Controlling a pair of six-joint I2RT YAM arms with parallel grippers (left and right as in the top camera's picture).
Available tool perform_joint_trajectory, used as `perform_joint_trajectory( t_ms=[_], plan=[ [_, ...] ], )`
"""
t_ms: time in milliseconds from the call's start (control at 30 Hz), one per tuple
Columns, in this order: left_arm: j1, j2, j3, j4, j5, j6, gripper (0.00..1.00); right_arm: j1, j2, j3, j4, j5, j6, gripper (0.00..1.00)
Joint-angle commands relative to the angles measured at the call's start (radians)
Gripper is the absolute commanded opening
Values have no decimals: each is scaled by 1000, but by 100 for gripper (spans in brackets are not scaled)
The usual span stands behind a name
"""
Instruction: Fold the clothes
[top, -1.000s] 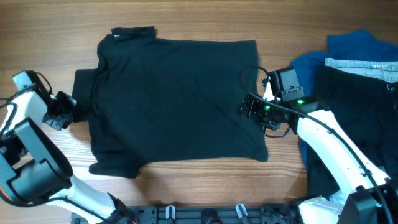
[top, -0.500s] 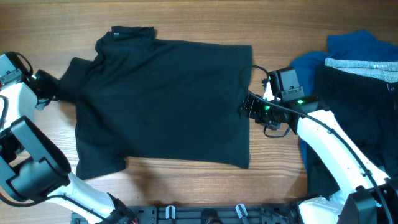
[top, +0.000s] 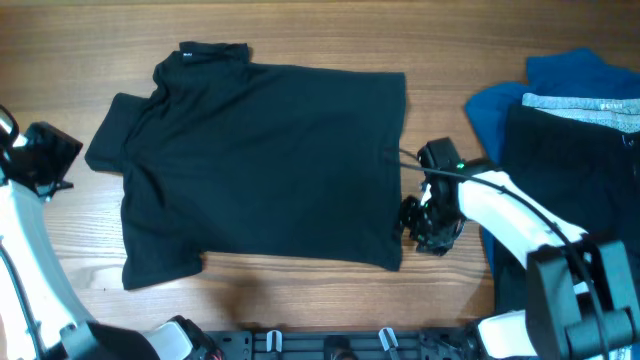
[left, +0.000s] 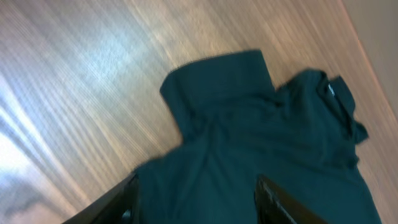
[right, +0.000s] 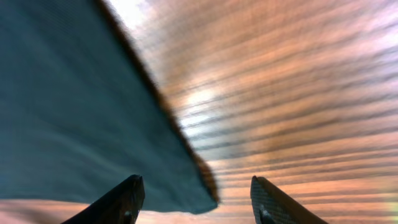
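**Figure: shirt spread flat, ahead of the first fold.** Nearest the robot, the right gripper (top: 420, 222) sits low at the shirt's (top: 260, 160) near right corner. Its wrist view shows the fingers (right: 127, 199) spread and holding nothing, with the edge of the cloth running between them on the table (top: 300, 300). The left gripper (top: 55, 160) is likewise spread and empty. It stands clear of the fabric, just left of the collar.

The black shirt lies in the middle of the table as a single open layer, hem to the right and collar to the left. No fold is visible, so the task appears to be at the end of laying out and before the first crease. The next move probably calls for pinching one side edge, perhaps sleeve and hem together, and carrying it across the body without dragging the layer beneath.

At the far right, well apart from the shirt, lie a blue garment (top: 560, 75) and a black garment (top: 575, 170) with a grey waistband (top: 580, 102).

A small white label (top: 188, 58) shows at the far sleeve, and faint marks run along the waistband. Neither can be read.
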Motion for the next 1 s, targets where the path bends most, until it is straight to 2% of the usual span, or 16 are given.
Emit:
perform_joint_trajectory(
  t_ms=[0, 133, 167, 233, 267, 367, 467, 667, 833, 967],
  plan=[
    [1, -13, 3, -90, 13, 2, 61, 37, 29, -58, 45, -86, -26, 59],
    [1, 10, 3, -188, -8, 2, 61, 101, 29, -60, 70, -100, -49, 57],
    [1, 14, 3, -196, -18, 2, 61, 110, 29, -60, 77, -100, -48, 53],
    [1, 26, 1, -225, -55, 2, 61, 110, 29, -60, 81, -95, -48, 28],
    [1, 33, -9, -238, -72, 2, 62, 109, 29, -55, 83, -95, -48, 6],
    [1, 36, -116, -208, -73, -3, 64, 93, 12, 20, 42, -47, -52, 4],
    [1, 36, -313, -105, -71, -56, 68, 85, -45, 116, -22, 0, -97, 4],
    [14, 37, -533, 56, -123, -116, 70, 85, -47, 119, -34, 0, -101, 4],
    [99, 80, -573, 100, -142, -130, 70, 85, -47, 119, -34, 0, -101, 4],
    [174, 157, -573, 101, -145, -117, 65, 85, -47, 119, -32, 3, -101, 4]
  ],
)
